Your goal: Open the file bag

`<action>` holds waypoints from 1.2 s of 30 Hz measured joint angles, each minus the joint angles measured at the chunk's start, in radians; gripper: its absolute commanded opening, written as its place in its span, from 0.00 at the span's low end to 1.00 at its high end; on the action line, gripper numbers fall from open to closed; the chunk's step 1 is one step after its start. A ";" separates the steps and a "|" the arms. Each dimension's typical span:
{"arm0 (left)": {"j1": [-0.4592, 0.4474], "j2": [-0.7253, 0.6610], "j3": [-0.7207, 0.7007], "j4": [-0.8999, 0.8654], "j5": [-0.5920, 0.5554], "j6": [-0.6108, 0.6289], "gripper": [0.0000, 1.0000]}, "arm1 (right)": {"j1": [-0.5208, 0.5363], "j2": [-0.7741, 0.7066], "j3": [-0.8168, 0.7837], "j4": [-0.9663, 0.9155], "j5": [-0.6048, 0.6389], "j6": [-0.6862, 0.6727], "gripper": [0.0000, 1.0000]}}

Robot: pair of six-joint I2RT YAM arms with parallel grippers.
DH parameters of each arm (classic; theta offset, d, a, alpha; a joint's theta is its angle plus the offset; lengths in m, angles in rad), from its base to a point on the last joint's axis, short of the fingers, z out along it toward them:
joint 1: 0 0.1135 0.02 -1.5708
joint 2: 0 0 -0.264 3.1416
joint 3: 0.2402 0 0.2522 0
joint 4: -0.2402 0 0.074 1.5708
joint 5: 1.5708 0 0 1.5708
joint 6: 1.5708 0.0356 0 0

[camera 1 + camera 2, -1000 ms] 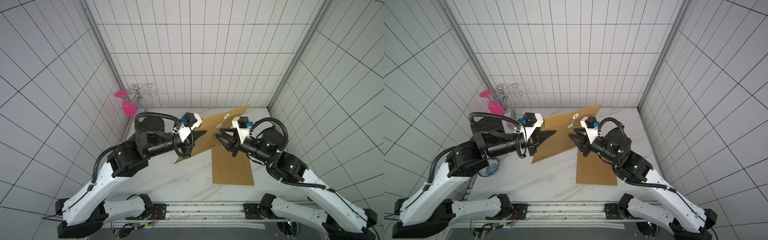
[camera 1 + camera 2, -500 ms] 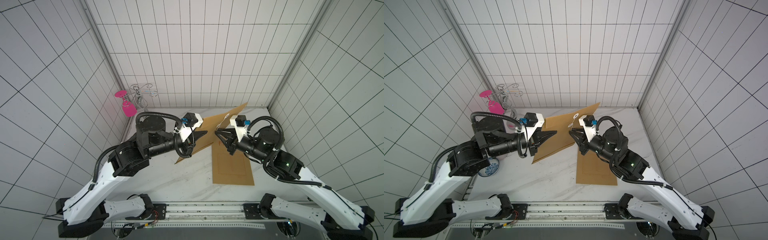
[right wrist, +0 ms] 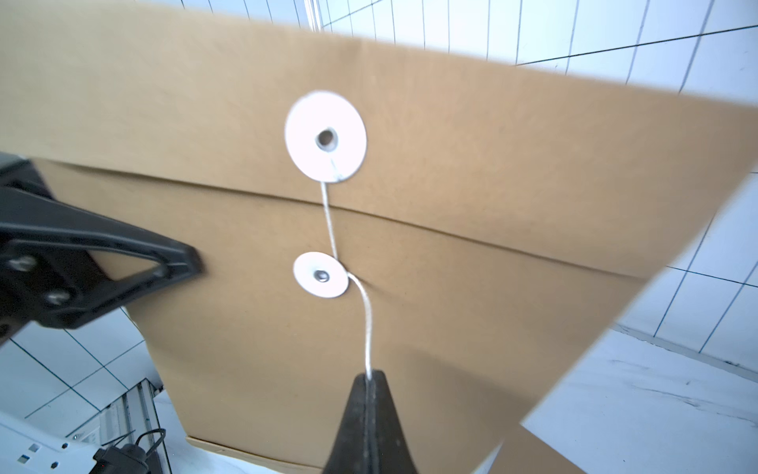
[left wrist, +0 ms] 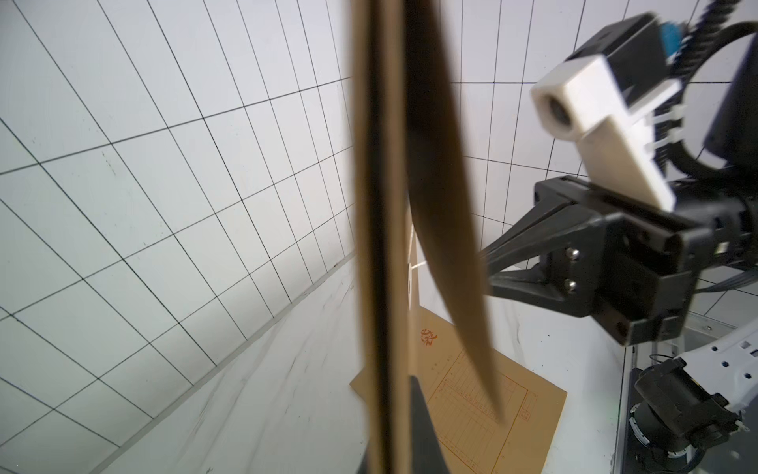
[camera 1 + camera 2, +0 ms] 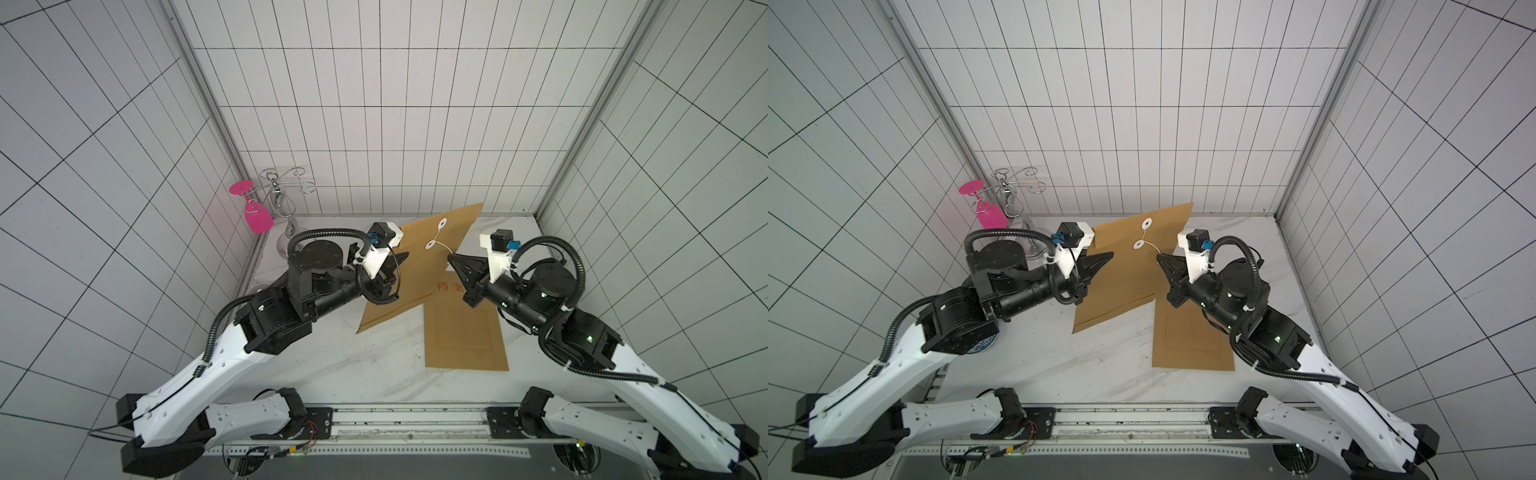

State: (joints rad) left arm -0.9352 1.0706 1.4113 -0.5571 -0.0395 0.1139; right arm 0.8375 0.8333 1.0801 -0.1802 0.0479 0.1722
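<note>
**File bag held upright, string pinched**

Object: the file bag (image 5: 419,270) is a brown kraft envelope. It stands tilted on edge above the marble table (image 5: 374,365), toward the back wall and between the two grippers. I cannot tell whether its lower corner touches the table.

In the right wrist view the flap is folded down over the body. There is a large white disc (image 3: 325,136) on the flap and a smaller disc (image 3: 320,274) just below the flap edge. A white string (image 3: 368,328) drops from the large disc, passes the side of the smaller disc and runs in a slack curve to the right gripper. In the left wrist view the bag appears edge-on and blurred.

Left gripper (image 5: 405,255): jaws closed on the bag's side edge, carrying it.

Right gripper (image 3: 370,375): jaws pressed together with the string's free end pinched between the tips. In both top views it sits in front of the bag's face.

Arms: both reach in from the front rail with elbows out. The grippers are roughly level and point toward each other across the bag.

A second file bag (image 5: 463,332) lies flat on the table under the right arm, with red characters and a printed form facing up.
</note>
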 measured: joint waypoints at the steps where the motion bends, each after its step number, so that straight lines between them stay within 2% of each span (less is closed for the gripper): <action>1: 0.000 0.000 -0.016 0.011 -0.006 -0.006 0.00 | 0.000 -0.020 -0.003 -0.010 0.013 0.006 0.00; 7: 0.000 -0.003 -0.069 0.060 -0.005 -0.037 0.00 | 0.000 -0.003 0.063 -0.095 0.047 0.014 0.00; 12: 0.000 -0.013 -0.116 0.097 0.000 -0.069 0.00 | 0.003 0.078 0.158 -0.142 -0.005 0.014 0.00; 22: 0.000 -0.011 -0.154 0.182 0.062 -0.162 0.00 | 0.126 0.181 0.202 -0.141 -0.069 0.007 0.00; 32: 0.000 -0.012 -0.153 0.203 0.059 -0.225 0.00 | 0.153 0.089 -0.066 -0.085 -0.005 0.094 0.00; 36: 0.000 -0.013 -0.151 0.203 0.058 -0.242 0.00 | 0.119 0.054 -0.120 -0.100 0.048 0.120 0.00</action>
State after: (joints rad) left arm -0.9352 1.0580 1.2606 -0.3546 0.0185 -0.1280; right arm 0.9569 0.8875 0.9600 -0.2802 0.0956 0.2920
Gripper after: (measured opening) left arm 0.048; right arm 0.049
